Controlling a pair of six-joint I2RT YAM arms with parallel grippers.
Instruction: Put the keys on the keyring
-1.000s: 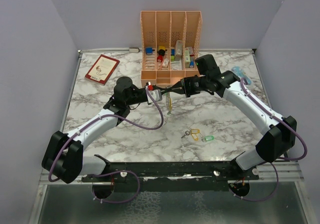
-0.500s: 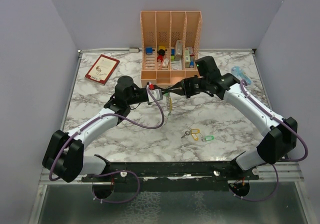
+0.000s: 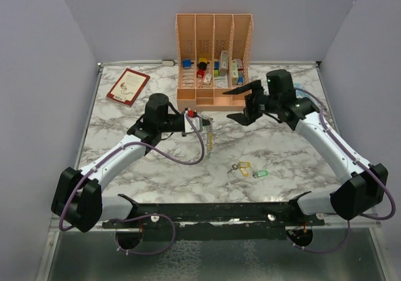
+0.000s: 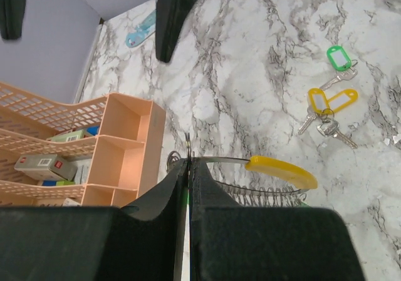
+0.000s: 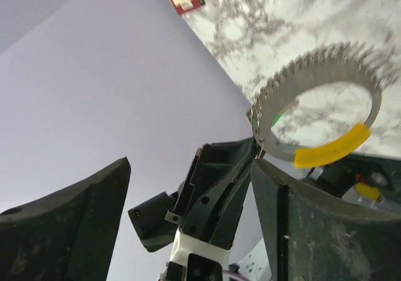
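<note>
My left gripper (image 3: 199, 121) is shut on the keyring (image 3: 210, 134), a silver-grey loop with a coiled part and a yellow piece, which hangs from its tips above the table. In the left wrist view the shut fingertips (image 4: 188, 162) pinch the ring's wire, and the keyring (image 4: 282, 171) curves off to the right. My right gripper (image 3: 238, 106) stands open and apart from the ring, just right of it. From the right wrist, the open right gripper (image 5: 188, 165) faces the keyring (image 5: 319, 149). The keys (image 3: 247, 168), with yellow and green heads, lie on the marble; the left wrist view also shows these keys (image 4: 329, 99).
A peach desk organizer (image 3: 214, 43) with small items stands at the back centre, close behind both grippers. A red book (image 3: 128, 86) lies at the back left. A light blue object (image 4: 141, 30) rests near the back right corner. Grey walls enclose the table.
My right gripper has opened, let go of the keyring and drawn back to the right. The left gripper still holds the ring, which now hangs from it alone.
</note>
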